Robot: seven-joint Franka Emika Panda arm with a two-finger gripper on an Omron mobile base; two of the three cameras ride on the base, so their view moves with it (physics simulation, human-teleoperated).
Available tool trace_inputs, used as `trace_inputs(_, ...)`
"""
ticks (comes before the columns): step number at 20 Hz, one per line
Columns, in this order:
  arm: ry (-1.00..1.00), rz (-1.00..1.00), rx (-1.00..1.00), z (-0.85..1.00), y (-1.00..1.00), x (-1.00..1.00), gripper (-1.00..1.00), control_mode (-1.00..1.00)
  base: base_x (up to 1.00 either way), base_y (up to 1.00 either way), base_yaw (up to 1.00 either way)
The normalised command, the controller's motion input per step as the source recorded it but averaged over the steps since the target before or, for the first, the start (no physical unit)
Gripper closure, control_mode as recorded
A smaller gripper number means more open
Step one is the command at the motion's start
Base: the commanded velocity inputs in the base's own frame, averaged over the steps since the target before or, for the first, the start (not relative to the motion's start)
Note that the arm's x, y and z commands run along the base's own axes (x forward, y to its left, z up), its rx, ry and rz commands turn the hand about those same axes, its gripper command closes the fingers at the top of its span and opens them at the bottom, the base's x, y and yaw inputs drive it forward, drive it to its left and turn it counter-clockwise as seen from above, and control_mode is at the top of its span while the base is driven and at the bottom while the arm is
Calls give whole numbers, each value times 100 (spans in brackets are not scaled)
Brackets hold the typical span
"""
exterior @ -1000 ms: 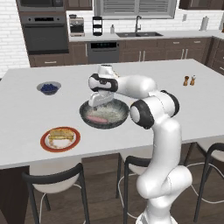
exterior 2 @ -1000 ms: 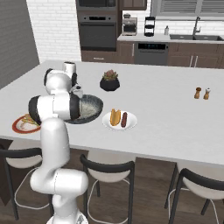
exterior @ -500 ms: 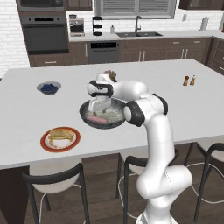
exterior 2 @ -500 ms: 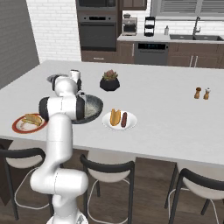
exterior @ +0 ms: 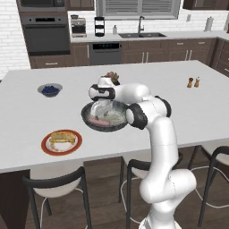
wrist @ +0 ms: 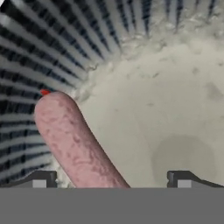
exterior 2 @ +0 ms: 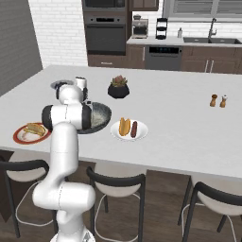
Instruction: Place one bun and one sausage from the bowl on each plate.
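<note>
Tool (wrist: pixel 111 179) lowered into the bowl (exterior: pixel 87 120), jaws spread wide and empty.

Left base view — the bowl sits at centre frame on the white bench (exterior: pixel 179 107), a pink sausage (exterior: pixel 99 121) lying in it. Hand view — the sausage (wrist: pixel 74 144) runs from mid left to the bottom edge, between the two fingertips (wrist: pixel 43 178) and nearer the left one. Right base view — one plate (exterior 2: pixel 116 134) with a bun and sausage at centre; a red plate (exterior 2: pixel 19 138) with a bun at the left edge.

The white arm reaches forward and bends sharply down, its gripper (wrist: pixel 111 179) lowered with jaws spread wide, apparently gripping nothing between the fingertips.
</note>
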Motion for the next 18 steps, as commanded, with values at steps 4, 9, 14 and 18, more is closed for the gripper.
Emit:
trace_inputs(4,-2,8,1,-41,0,0,-100,-100,0,0,0)
trace_inputs(9,-4,8,1,-26,0,0,-100,-100,0,0,0)
trace_inputs(14,0,5,0,8,0,-10,-100,-100,0,0,0)
trace_inputs(18,0,4,0,2,0,-16,-100,-100,0,0,0)
